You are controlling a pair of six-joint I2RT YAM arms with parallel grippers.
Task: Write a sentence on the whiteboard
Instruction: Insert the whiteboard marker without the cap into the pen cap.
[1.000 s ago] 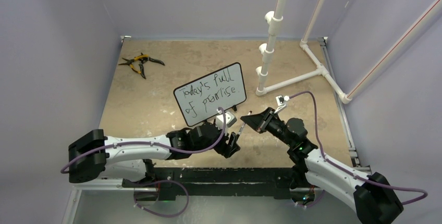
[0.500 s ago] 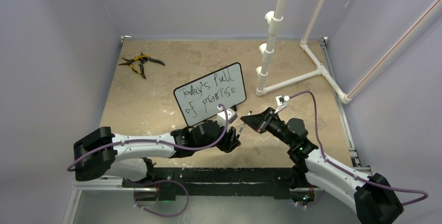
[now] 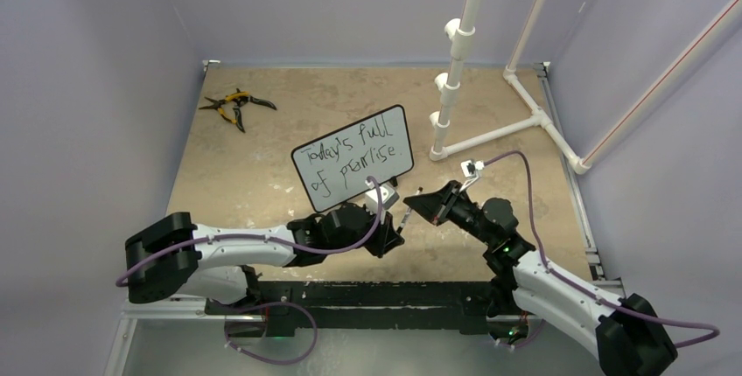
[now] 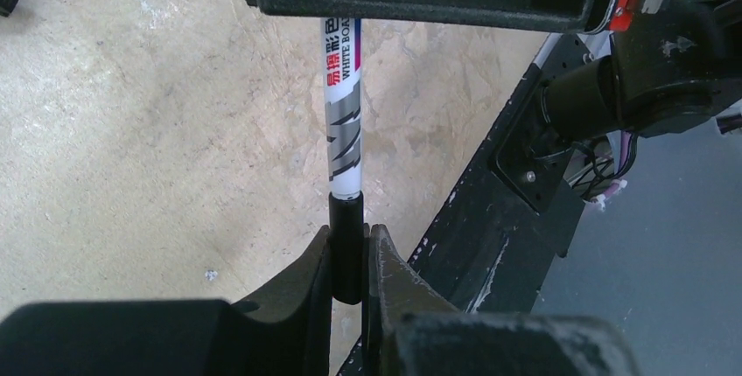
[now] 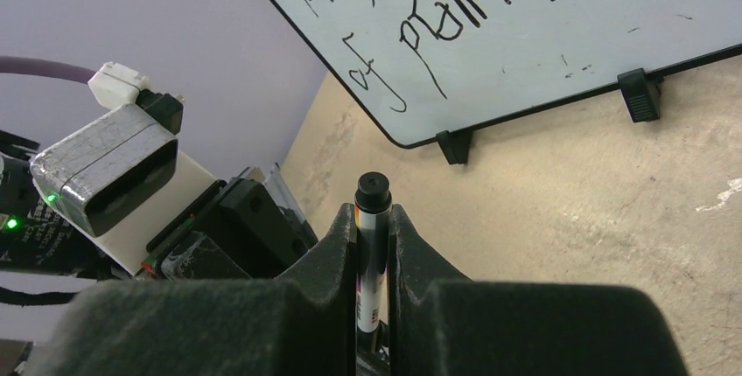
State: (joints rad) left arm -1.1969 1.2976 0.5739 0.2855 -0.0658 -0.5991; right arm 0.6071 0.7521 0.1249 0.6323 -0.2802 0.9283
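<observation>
Two arms meet over the near part of the table (image 3: pixel 236 184), joined by a single marker (image 4: pixel 343 122). The left gripper (image 4: pixel 350 258) has its jaws pressed together on the marker's black end piece. The right gripper (image 5: pixel 372 219) is clamped on the printed white barrel, with a round black end showing just past its fingers. The marker spans the short gap between the two grippers. The whiteboard (image 3: pixel 389 166) stands on its two black feet near the middle of the table, just beyond the grippers and apart from them, its written face turned toward the arms. The sentence (image 3: pixel 354 159), in black handwriting on two lines, reads roughly "Today's full of promise". Yellow-handled pliers (image 3: pixel 234 105) lie at the far left of the table, and a white pipe frame (image 3: pixel 455 70) stands at the far right.
</observation>
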